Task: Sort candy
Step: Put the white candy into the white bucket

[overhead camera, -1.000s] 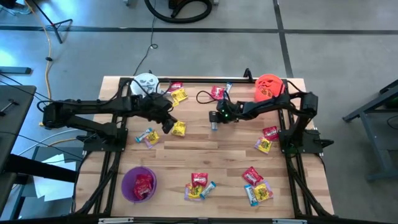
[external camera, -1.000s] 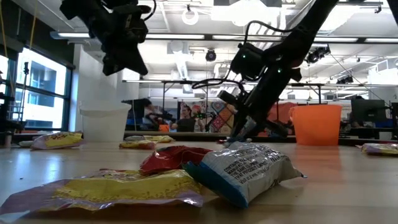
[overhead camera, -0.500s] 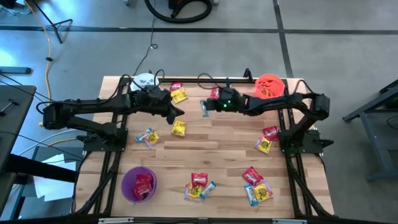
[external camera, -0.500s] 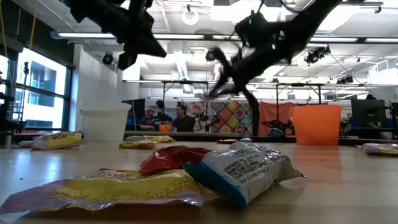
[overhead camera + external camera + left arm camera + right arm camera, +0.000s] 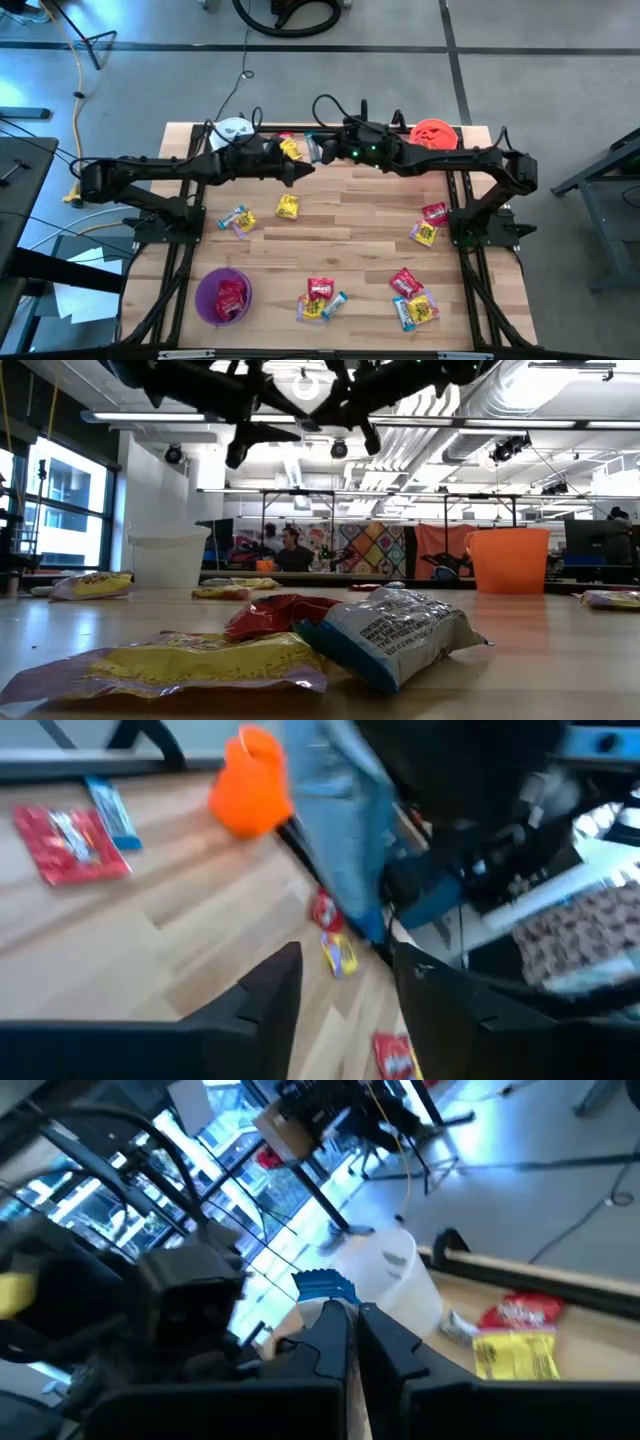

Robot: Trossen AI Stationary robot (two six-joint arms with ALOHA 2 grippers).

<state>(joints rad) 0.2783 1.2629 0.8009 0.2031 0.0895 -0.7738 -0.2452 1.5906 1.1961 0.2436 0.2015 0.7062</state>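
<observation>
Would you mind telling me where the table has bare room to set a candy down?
Bare wood lies mid-table, between the yellow candy and the red-and-yellow pair. The far edge is crowded: both grippers meet between the white bucket and orange bucket.

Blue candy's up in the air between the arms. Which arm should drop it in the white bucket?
Left, probably. The right gripper is shut on the blue candy, and the left gripper, open, faces it and is nearer the white bucket, so a handover looks likely.

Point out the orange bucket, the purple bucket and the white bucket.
Orange plastic bucket (image 5: 432,136): high view, on its open top.
Purple plastic bucket (image 5: 207,290): high view, on its rim, left side.
White plastic bucket (image 5: 168,560): low view, on its front wall.
</observation>
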